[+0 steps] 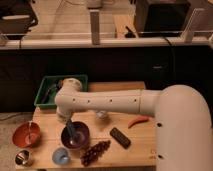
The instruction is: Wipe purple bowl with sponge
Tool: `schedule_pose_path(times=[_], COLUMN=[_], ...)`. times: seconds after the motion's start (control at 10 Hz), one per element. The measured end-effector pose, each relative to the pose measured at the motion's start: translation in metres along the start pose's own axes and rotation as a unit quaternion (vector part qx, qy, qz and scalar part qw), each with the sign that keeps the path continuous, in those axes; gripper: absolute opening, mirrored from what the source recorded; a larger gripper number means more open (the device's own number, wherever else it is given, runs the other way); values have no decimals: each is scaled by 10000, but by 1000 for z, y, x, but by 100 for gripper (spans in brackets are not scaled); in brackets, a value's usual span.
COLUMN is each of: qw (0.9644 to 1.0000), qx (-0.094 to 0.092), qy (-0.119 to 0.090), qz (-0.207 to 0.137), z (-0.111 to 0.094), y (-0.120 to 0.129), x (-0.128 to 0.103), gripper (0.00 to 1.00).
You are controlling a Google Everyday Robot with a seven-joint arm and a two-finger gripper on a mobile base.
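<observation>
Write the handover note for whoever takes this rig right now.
Claw: just above the purple bowl, with the arm coming over from the right.
Sponge: a bluish piece at the claw, inside the bowl.
Purple bowl: upright on the wooden table, front left, right of the orange bowl, with the grapes at its front right.
Done: the sponge is in the bowl.
Left: wipe the inside (how much is already wiped cannot be told), then lift clear.
</observation>
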Motion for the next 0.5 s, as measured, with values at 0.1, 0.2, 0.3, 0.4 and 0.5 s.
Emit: schedule_pose_path(times=[0.1, 0.2, 0.3, 0.4, 0.5], qw=[10000, 9999, 9999, 9998, 9997], qx=[28, 45, 80, 126, 181], qy=[21, 29, 26, 14, 17], qz=[-59, -98, -140, -165, -179], z=[0, -1, -2, -3, -3], y=[-3, -6, -12, -19, -27], x=[3, 4, 5, 2, -3], gripper=[0, 0, 0, 0, 0])
